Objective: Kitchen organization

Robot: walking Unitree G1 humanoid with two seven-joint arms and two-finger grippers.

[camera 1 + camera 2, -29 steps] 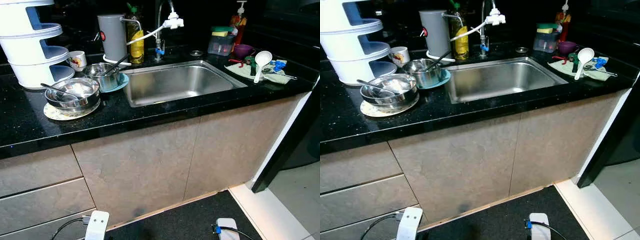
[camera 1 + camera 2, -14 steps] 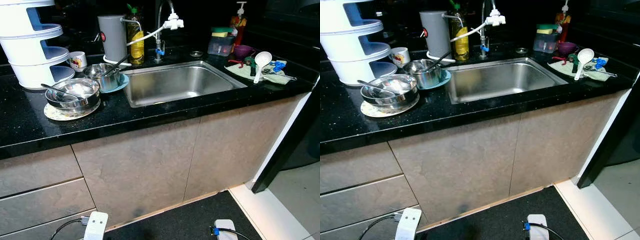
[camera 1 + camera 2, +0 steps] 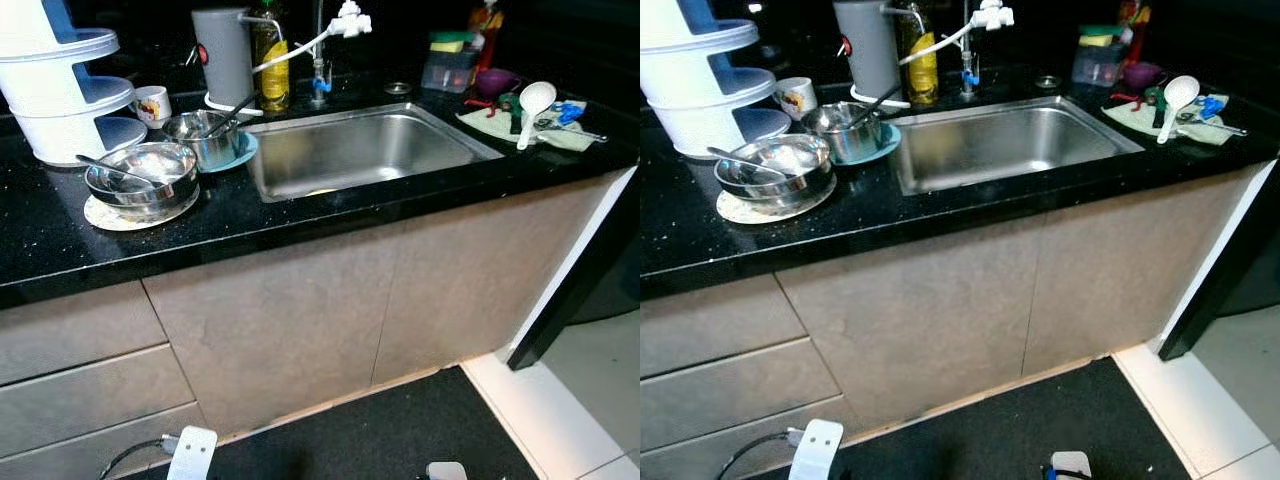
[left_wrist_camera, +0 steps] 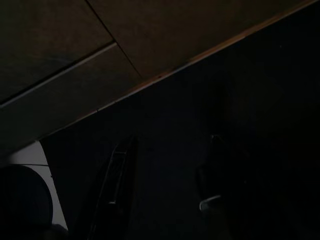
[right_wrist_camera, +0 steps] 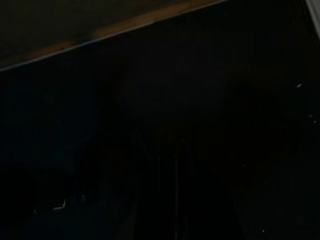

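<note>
Stacked steel bowls (image 3: pixel 140 178) with a spoon (image 3: pixel 112 170) are set on the black tabletop (image 3: pixel 300 215), left of the sink (image 3: pixel 365 148). The left hand (image 4: pixel 165 195) hangs open and empty by the floor; the right hand's state cannot be told. A careless lift could tip the spoon out.

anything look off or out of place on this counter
Nothing is spilled or broken. The odd bits: dirty steel bowls with a spoon stand stacked on a plate beside the sink, not in it, and a white ladle lies loose on the cloth at right.
</note>
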